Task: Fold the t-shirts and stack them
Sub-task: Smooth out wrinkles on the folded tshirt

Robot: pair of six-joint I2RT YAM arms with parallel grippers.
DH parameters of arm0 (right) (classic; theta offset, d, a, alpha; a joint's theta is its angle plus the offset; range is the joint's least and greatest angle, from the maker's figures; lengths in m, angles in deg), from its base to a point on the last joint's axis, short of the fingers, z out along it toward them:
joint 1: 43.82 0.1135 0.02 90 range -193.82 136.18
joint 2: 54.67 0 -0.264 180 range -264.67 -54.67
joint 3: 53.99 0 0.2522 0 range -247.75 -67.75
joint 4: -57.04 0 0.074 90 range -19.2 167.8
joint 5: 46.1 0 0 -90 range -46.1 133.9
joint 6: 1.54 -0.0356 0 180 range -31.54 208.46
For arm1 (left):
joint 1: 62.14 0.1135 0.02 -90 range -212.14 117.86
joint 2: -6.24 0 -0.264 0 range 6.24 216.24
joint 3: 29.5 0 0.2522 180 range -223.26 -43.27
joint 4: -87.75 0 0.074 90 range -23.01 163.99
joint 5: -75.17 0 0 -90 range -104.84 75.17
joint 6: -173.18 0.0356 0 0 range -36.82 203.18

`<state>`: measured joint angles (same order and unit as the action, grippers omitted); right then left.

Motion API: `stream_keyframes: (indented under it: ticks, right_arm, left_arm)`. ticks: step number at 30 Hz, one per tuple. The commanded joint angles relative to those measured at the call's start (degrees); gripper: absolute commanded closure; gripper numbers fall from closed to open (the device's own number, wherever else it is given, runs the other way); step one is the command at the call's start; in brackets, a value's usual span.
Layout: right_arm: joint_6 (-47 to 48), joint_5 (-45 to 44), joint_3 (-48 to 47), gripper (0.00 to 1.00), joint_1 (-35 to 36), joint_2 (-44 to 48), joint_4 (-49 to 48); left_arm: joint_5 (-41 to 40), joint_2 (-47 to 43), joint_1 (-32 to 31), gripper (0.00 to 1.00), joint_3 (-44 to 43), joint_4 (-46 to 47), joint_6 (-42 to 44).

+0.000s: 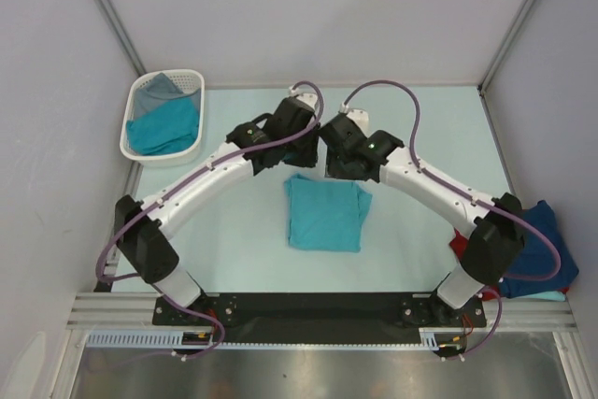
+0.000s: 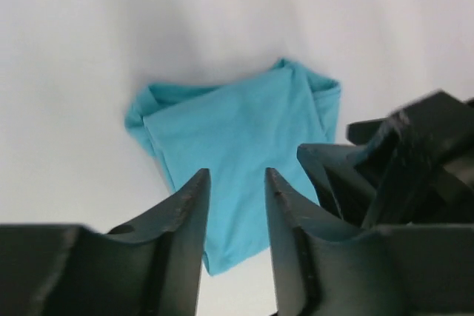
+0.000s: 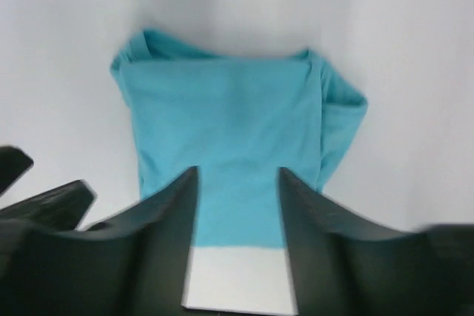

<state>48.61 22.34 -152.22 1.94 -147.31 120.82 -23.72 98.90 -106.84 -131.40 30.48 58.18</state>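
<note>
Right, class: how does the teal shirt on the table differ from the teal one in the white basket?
The folded teal shirt lies flat on the table as a rough square; the bunched teal shirt is heaped loosely in the white basket. The folded one lies alone; the bunched one shares its basket with a grey cloth. Both are the same teal.

Open table left and right of teal t-shirt, arms arching over its far edge, basket far-left
</note>
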Motion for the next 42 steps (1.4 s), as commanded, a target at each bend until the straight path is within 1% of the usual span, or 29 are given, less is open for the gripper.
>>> stream_keyframes:
  ticks: [1, 3, 4, 5, 6, 7, 8, 11, 12, 22, 31, 34, 35, 36, 37, 38, 39, 40, 41, 42]
  right_arm:
    - [3.82, -1.21, 1.57, 0.68, -3.56, -3.86, -2.80]
    - [3.47, 0.28, 3.86, 0.81, -4.53, -5.35, -5.18]
    - [3.30, 0.81, 6.22, 0.91, -4.97, -5.88, -7.46]
    - [2.86, 0.91, 7.11, 0.96, -4.98, -6.58, -8.35]
    - [2.77, 1.08, 7.82, 1.00, -4.98, -7.37, -8.97]
    - [2.68, 1.34, 9.48, 1.00, -4.98, -8.68, -10.37]
    - [2.42, 1.43, 10.10, 1.00, -4.98, -9.22, -10.82]
    - [2.06, 1.79, 12.56, 1.00, -4.89, -9.75, -13.10]
    - [2.15, 2.05, 12.92, 1.00, -4.98, -9.75, -13.45]
    - [1.97, 3.63, 13.71, 1.00, -4.98, -13.79, -13.63]
    - [2.41, 5.30, 16.26, 1.00, -5.15, -15.99, -13.19]
    - [2.59, 5.22, 16.88, 0.98, -5.06, -14.94, -13.46]
    - [2.33, 3.74, 16.97, 0.94, -4.80, -14.15, -13.37]
    - [2.15, 2.33, 17.05, 0.91, -4.37, -12.75, -13.37]
    - [1.98, -2.38, 16.97, 0.90, -2.97, -9.35, -13.11]
    - [1.71, -5.39, 16.79, 0.86, -2.00, -6.70, -12.67]
    - [1.97, -8.29, 16.62, 0.82, -0.94, -4.15, -12.58]
    - [2.32, -12.32, 16.27, 0.78, 0.11, 0.92, -12.49]
    - [2.76, -13.49, 14.96, 0.71, 1.25, 3.23, -11.88]
    - [3.38, -13.94, 14.25, 0.68, 1.44, 5.17, -11.44]
  left_arm:
    - [4.83, 3.75, 2.87, 0.65, -1.25, 1.21, 1.53]
    - [7.90, 5.15, 4.01, 0.70, 2.17, 5.51, 0.91]
    - [8.44, 5.68, 4.19, 0.73, 3.40, 7.02, 0.74]
    - [8.45, 6.21, 4.19, 0.76, 5.33, 8.08, 0.56]
    - [10.36, 7.17, 4.28, 0.78, 6.30, 10.00, 0.30]
    - [10.90, 7.62, 4.28, 0.80, 7.09, 10.80, 0.12]
    - [11.34, 8.06, 4.28, 0.85, 8.41, 11.33, 0.03]
    - [11.43, 9.03, 4.28, 0.92, 10.61, 13.53, -0.41]
    - [11.52, 9.20, 4.28, 0.93, 10.97, 14.14, -0.32]
    - [14.33, 13.94, 4.28, 0.94, 11.41, 14.24, -0.49]
    - [16.18, 21.15, 4.28, 0.95, 10.97, 12.13, -1.20]
    - [14.52, 20.63, 4.28, 0.95, 11.58, 12.22, -1.63]
    - [13.47, 19.93, 4.28, 0.94, 11.76, 12.13, -1.81]
    - [9.97, 17.14, 4.28, 0.92, 12.02, 12.04, -2.25]
    - [9.07, 15.29, 4.28, 0.89, 12.72, 11.87, -3.04]
    - [5.75, 13.27, 4.28, 0.88, 13.08, 11.34, -3.48]
    - [3.89, 8.03, 4.28, 0.86, 13.25, 10.99, -3.83]
    - [0.74, 5.45, 4.19, 0.81, 13.52, 10.64, -4.10]
    - [-0.51, 2.47, 4.19, 0.79, 13.52, 9.77, -4.10]
    - [-1.56, -0.09, 4.19, 0.74, 13.43, 9.41, -4.10]
